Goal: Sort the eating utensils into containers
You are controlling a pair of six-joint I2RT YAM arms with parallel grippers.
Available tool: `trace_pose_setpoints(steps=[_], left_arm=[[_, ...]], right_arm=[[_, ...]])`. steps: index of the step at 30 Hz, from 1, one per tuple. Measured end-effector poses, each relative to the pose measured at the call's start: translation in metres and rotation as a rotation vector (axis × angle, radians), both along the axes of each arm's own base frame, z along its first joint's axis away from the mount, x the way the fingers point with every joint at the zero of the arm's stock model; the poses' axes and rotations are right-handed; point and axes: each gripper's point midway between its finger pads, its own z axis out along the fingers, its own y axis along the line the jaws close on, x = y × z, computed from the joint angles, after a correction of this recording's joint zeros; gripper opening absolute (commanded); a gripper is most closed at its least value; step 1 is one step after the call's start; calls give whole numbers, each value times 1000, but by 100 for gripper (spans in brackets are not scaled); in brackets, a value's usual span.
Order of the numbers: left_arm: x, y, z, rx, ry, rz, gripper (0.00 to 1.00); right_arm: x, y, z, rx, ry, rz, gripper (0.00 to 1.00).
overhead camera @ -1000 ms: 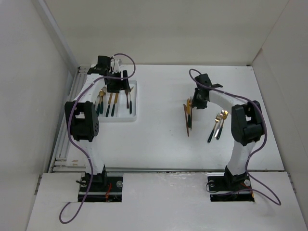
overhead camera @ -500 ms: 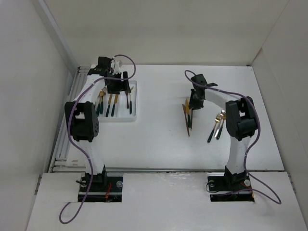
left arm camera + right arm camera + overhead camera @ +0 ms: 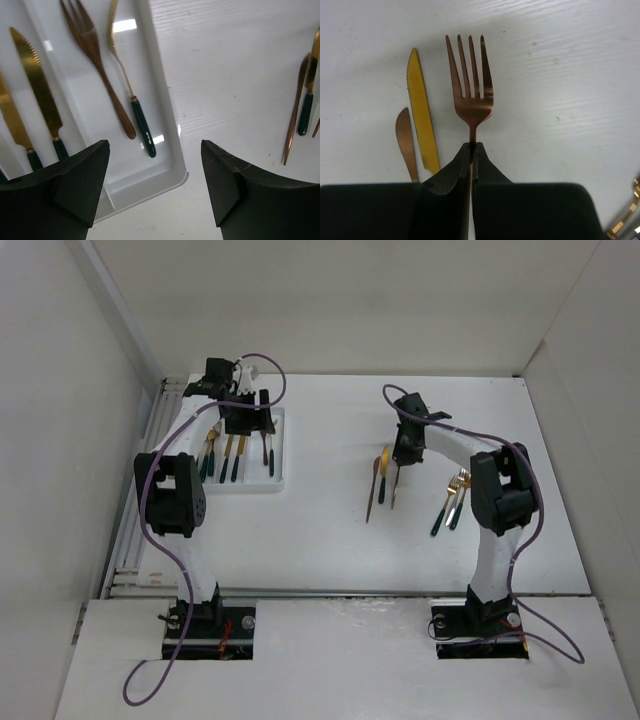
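Fork (image 3: 470,85) likely handles stiff, light, slippery. Your right gripper (image 3: 471,146) pinches its neck, well right of the tray (image 3: 281,470).

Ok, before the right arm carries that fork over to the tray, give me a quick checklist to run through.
1. Grip: right gripper shut on the neck of the copper fork: ok.
2. Fork lifted off the table: cannot tell.
3. The gold knife lies apart from the fork: ok.
4. The left gripper is open and empty: ok.
5. Way into the tray free: probably not ok, the left gripper hangs over it.
6. Room beside the two forks already in their compartment: ok.
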Motion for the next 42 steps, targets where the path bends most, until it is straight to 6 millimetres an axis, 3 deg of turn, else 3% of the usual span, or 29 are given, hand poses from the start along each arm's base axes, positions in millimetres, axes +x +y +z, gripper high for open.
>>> trace_pose_setpoints(steps=[3, 6, 8, 11, 13, 17, 22, 26, 29, 31, 34, 38, 39, 40, 41, 42], left_arm=[[-9, -24, 11, -9, -34, -93, 74], [-29, -75, 24, -64, -64, -264, 74], [-49, -114, 32, -117, -73, -398, 75], [-80, -162, 46, -184, -75, -563, 75], [-92, -180, 57, -222, -91, -634, 78], [-95, -191, 76, -279, -129, -689, 79], [-93, -186, 75, -288, -118, -670, 72], [-89, -183, 68, -266, -109, -639, 51], [-86, -180, 65, -248, -104, -617, 44], [-85, -180, 65, -242, -105, -607, 29], [-83, -178, 63, -233, -97, -585, 0], [-78, -172, 58, -214, -83, -545, 0], [-77, -171, 57, -216, -78, -536, 0], [-77, -170, 56, -219, -73, -532, 0], [-77, -169, 55, -227, -65, -526, 0], [-76, -166, 53, -232, -60, -517, 0]], right_arm=[[0, -8, 32, -43, -77, -32, 0], [7, 1, 92, -12, -233, -56, 0], [15, 25, 150, 73, -377, -47, 0], [22, 65, 201, 199, -492, -16, 0], [24, 95, 223, 297, -534, 12, 0], [18, 134, 216, 395, -493, 60, 0], [14, 155, 190, 455, -399, 65, 0], [9, 165, 191, 493, -380, 66, 0], [5, 174, 194, 520, -379, 81, 0], [3, 180, 196, 535, -378, 90, 0], [0, 186, 198, 549, -378, 101, 0], [0, 189, 198, 560, -376, 105, 0], [0, 190, 197, 564, -375, 109, 3], [-1, 191, 197, 568, -373, 113, 12], [0, 192, 196, 573, -367, 118, 33], [0, 194, 195, 586, -361, 119, 39]])
